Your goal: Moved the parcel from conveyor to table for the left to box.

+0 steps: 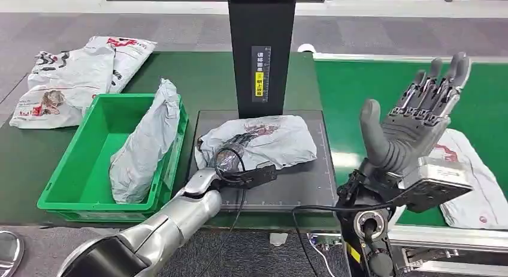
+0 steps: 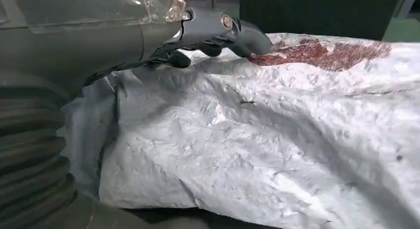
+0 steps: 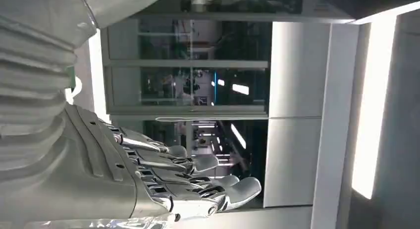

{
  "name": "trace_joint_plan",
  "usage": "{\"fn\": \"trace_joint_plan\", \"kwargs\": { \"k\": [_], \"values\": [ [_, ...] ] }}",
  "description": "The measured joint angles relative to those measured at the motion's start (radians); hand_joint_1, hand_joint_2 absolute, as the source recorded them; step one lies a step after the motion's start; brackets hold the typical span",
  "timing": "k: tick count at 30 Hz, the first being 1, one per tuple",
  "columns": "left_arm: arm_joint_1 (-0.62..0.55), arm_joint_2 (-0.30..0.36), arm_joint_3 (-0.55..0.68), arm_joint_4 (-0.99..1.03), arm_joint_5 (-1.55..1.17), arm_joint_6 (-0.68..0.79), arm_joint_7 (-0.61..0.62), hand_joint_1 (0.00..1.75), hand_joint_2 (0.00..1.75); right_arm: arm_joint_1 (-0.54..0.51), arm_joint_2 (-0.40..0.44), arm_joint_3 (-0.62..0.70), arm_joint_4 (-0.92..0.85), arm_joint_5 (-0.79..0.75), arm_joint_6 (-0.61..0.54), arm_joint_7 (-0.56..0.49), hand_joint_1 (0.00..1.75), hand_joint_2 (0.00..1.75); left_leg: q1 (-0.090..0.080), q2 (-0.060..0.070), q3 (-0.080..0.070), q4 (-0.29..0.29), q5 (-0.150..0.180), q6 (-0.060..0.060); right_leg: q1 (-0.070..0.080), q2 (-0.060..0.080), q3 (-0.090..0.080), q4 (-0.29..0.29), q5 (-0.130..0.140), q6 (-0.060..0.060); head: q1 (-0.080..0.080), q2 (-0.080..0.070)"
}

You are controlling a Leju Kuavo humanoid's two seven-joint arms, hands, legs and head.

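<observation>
**A:** Where's your parcel [image 1: 263,140] now?

**B:** You've got it lying on the dark mat [image 1: 311,181] on the worktop [image 1: 203,73], just in front of the black post [image 1: 262,49], between the green bin [image 1: 78,175] and the conveyor [image 1: 383,85].

**A:** And your left hand [image 1: 248,176]?

**B:** It's low at the parcel's near edge. In your left wrist view its fingers [image 2: 242,38] press on the crumpled wrap, but you can't tell whether they actually grip it.

**A:** The right one?

**B:** Your right hand [image 1: 413,124] is raised over the conveyor's near side, upright, fingers spread, holding nothing.

**A:** Anything else?

**B:** One grey bag [image 1: 144,145] stands slanted in the bin, another [image 1: 473,175] lies on the belt, and more bags [image 1: 72,73] are piled at the worktop's far left.
</observation>
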Motion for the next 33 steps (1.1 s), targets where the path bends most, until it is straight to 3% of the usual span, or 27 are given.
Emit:
{"fn": "trace_joint_plan", "kwargs": {
  "k": [4,5,6,25,30,33],
  "values": [
    [-0.011,0.003,-0.021,0.011,-0.020,-0.015,0.021,0.24,1.75,-0.001,0.003,0.000,0.000,-0.001,0.003,0.001,0.00,1.75,0.000,0.000,0.001,0.000,0.000,0.000,0.000,0.000,0.001,0.000,0.000,0.000,0.000,0.000],
    [-0.012,0.004,-0.021,0.012,-0.021,-0.016,0.021,1.36,1.75,-0.001,0.003,0.000,0.000,-0.002,0.003,0.001,0.00,1.75,0.000,0.000,0.001,0.000,0.000,0.000,0.000,0.000,0.001,0.000,0.000,0.000,0.000,0.000],
    [-0.014,0.005,-0.022,0.015,-0.021,-0.016,0.021,1.75,1.75,-0.001,0.004,0.000,0.000,-0.002,0.003,0.001,0.00,1.75,0.000,0.000,0.001,0.000,0.000,0.000,0.000,0.000,0.001,0.000,0.000,0.000,0.000,0.000],
    [-0.021,0.024,-0.043,0.034,-0.076,0.002,0.031,1.75,1.75,-0.002,0.007,0.000,0.000,-0.013,0.015,-0.001,0.00,1.75,0.000,0.000,0.001,0.000,0.000,0.000,0.000,0.000,0.001,0.000,0.000,0.000,0.000,0.000],
    [-0.019,0.027,-0.042,0.034,-0.071,0.101,-0.016,1.75,1.75,-0.002,0.007,0.000,0.000,-0.013,0.002,-0.001,0.00,1.75,0.000,0.000,0.001,0.000,0.000,0.000,0.000,0.000,0.001,0.000,0.000,0.000,0.000,0.000],
    [-0.019,0.027,-0.025,-0.004,0.002,0.271,-0.144,1.75,1.75,0.003,0.007,0.000,0.000,-0.011,-0.013,-0.002,0.00,1.75,0.000,-0.001,0.001,0.000,0.001,-0.001,0.000,-0.001,0.000,0.000,0.000,0.000,0.000,0.000]
  ]
}}
